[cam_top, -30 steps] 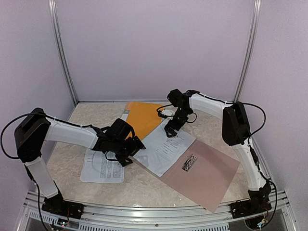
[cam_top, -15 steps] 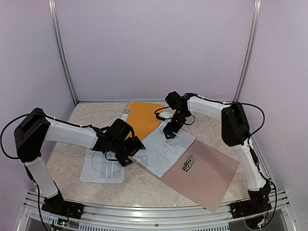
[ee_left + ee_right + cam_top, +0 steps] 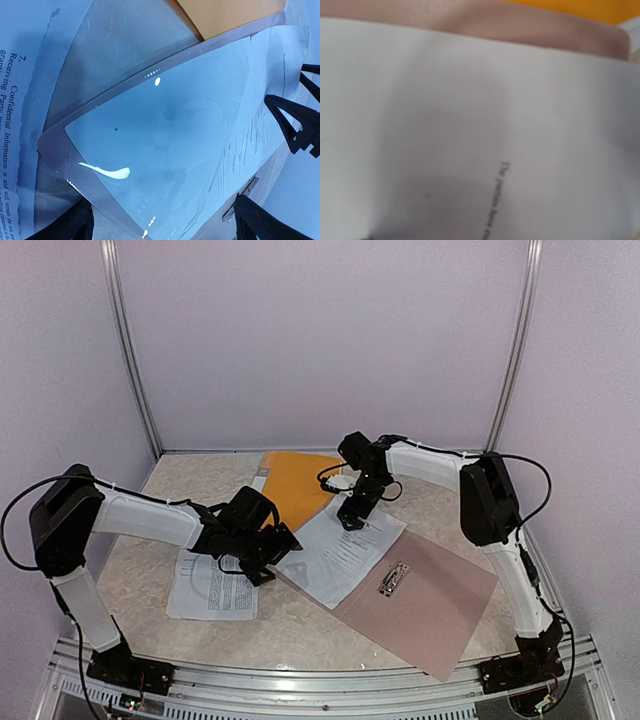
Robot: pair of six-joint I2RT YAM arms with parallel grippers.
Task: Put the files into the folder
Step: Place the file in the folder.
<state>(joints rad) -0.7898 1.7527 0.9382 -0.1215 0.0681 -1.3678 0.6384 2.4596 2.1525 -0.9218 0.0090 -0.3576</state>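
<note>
While left claw and right claw gape | thin printed files on matte folder

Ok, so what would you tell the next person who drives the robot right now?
Left gripper: open, holding nothing, over the near corner of the printed sheet.
Right gripper: open, holding nothing, low over that sheet's far edge.
Folder: lies open; the printed sheet lies on its left part, beside the clip.
Second sheet: on the table, left of the folder.
Done: one sheet in place. Left: the second sheet.
</note>
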